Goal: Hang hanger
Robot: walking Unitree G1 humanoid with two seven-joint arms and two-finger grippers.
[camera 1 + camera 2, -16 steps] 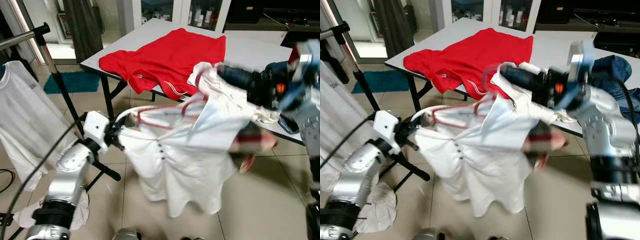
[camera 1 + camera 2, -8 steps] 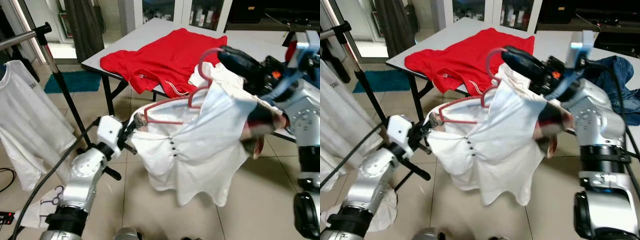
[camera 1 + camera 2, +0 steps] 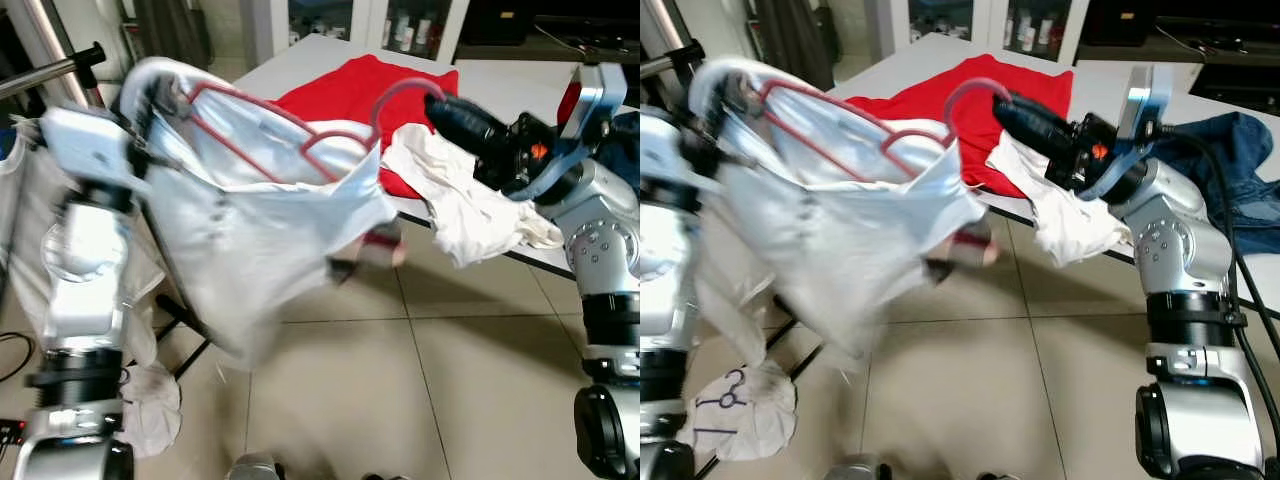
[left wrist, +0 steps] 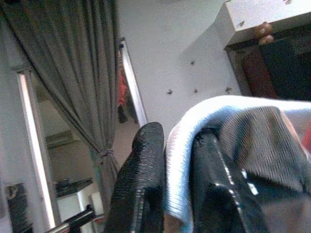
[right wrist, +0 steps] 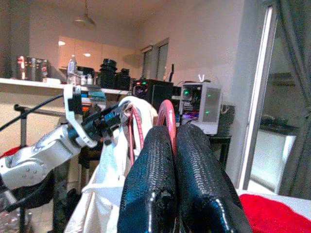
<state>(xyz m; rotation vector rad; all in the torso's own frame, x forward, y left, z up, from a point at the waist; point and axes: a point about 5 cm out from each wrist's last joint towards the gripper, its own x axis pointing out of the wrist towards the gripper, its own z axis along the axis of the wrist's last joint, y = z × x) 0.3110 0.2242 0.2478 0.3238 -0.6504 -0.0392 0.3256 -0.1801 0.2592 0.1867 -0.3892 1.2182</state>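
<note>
A pink hanger (image 3: pixel 262 128) carries a white shirt (image 3: pixel 245 225), held up in the air between my two arms. My left gripper (image 3: pixel 158 97) is raised high at the left, and the left wrist view shows its fingers (image 4: pixel 146 170) pinching the white shirt (image 4: pixel 243 121) at the hanger's end. My right gripper (image 3: pixel 442 107) is shut on the hanger's hook (image 5: pixel 167 114), over the table's edge. The clothes rack's rail (image 3: pixel 60 68) runs just behind my left arm. The shirt's lower part is blurred.
A red shirt (image 3: pixel 405 85) lies on the white table (image 3: pixel 500 90), and a white garment (image 3: pixel 470 205) hangs off its edge. Blue jeans (image 3: pixel 1230 140) lie at the right. A white cloth (image 3: pixel 735 412) lies on the tiled floor by the rack's foot.
My left arm has swung the shirt and the hanger's end up and to the left, close to the rack's rail. The right gripper still holds the hook and moved little.
</note>
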